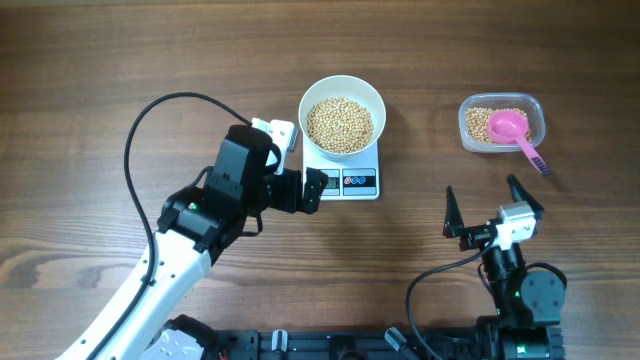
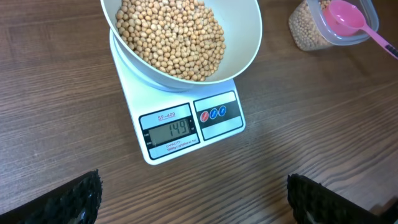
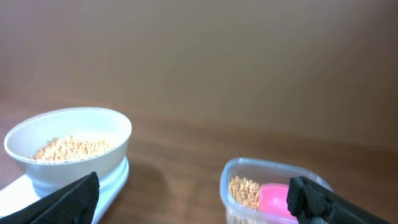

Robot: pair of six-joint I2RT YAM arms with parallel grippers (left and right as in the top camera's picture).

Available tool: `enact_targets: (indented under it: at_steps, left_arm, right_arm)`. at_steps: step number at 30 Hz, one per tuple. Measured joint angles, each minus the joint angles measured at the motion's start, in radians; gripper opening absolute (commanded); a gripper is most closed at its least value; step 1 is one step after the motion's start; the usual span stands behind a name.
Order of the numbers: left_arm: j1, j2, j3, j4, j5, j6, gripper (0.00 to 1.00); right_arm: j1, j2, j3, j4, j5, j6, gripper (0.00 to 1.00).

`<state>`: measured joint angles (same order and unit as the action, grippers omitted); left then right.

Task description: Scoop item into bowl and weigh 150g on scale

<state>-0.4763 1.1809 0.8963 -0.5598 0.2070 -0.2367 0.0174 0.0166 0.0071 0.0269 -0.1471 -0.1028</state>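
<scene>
Round white bowl [image 1: 342, 113] heaped with tan beans [image 2: 171, 34] sits on the small white digital scale [image 2: 186, 121], reading 149; clear plastic tub [image 1: 501, 123] holds beans and a pink scoop [image 1: 514, 130]; both grippers' jaws gape wide, empty

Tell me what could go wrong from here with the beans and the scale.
The scale display reads about 149, so one more full scoop would likely overshoot. The open left gripper sits right beside the scale; a nudge could shift the bowl. The pink scoop lies in the tub, handle overhanging, awkward to grasp.
</scene>
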Motion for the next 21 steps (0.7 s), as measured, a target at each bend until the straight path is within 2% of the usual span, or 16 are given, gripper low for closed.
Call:
enact_targets:
  at_steps: [21]
  left_arm:
    - [0.0,0.0,0.0,0.0,0.0,0.0,1.0]
  right_arm:
    - [-0.034,-0.001,0.0,-0.027,0.106,0.023,1.0]
